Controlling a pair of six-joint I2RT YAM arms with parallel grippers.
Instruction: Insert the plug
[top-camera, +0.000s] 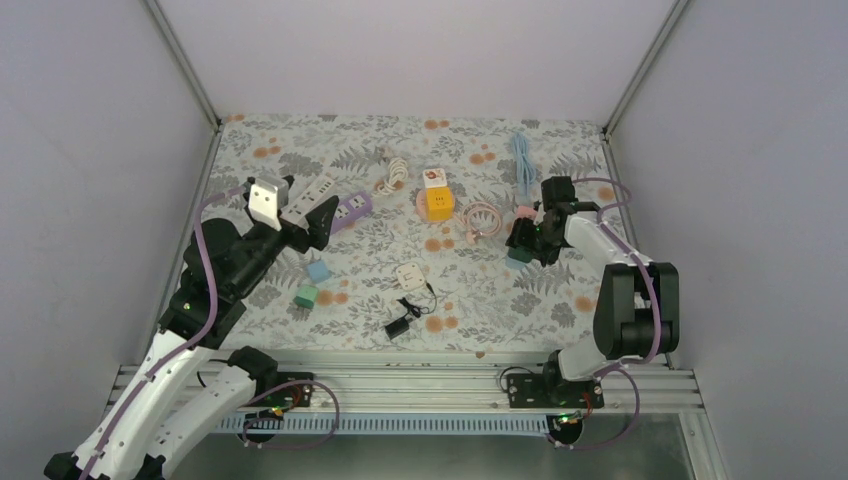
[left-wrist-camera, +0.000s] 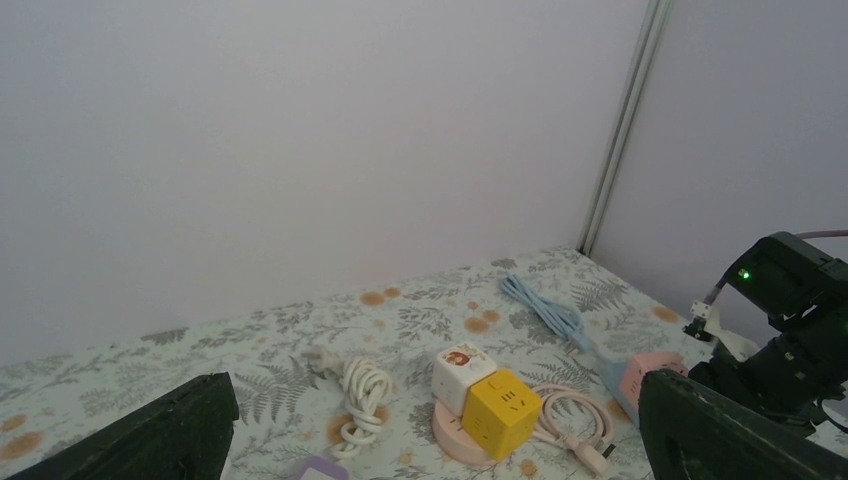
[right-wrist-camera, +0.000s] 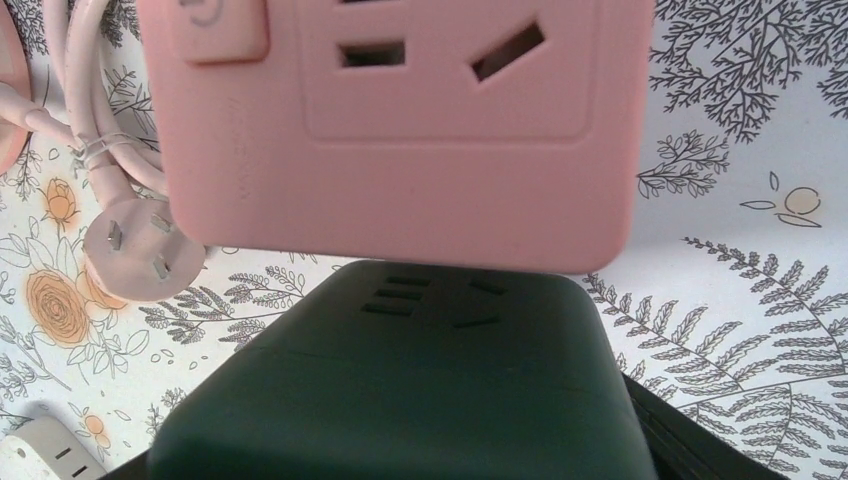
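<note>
R jaws clamped on dark green adapter (right-wrist-camera: 400, 390). It sits low near the desk (top-camera: 560, 290), just beside near edge of pink socket block (right-wrist-camera: 400, 120), not in the holes; contact w/ block unclear. L jaws wide open, empty, raised well apart on left side. Risks, our read: adapter pins hidden, so alignment w/ slots unverified. Block looks loose, so a skewed push could slide it. Pink cord plug (right-wrist-camera: 140, 250) nearby could snag.

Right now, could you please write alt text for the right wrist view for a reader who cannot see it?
A dark green block, held in the right gripper, fills the foreground close before a pink power strip showing empty socket holes. To the left, a pink plug and its cable lie on the floral cloth.
</note>
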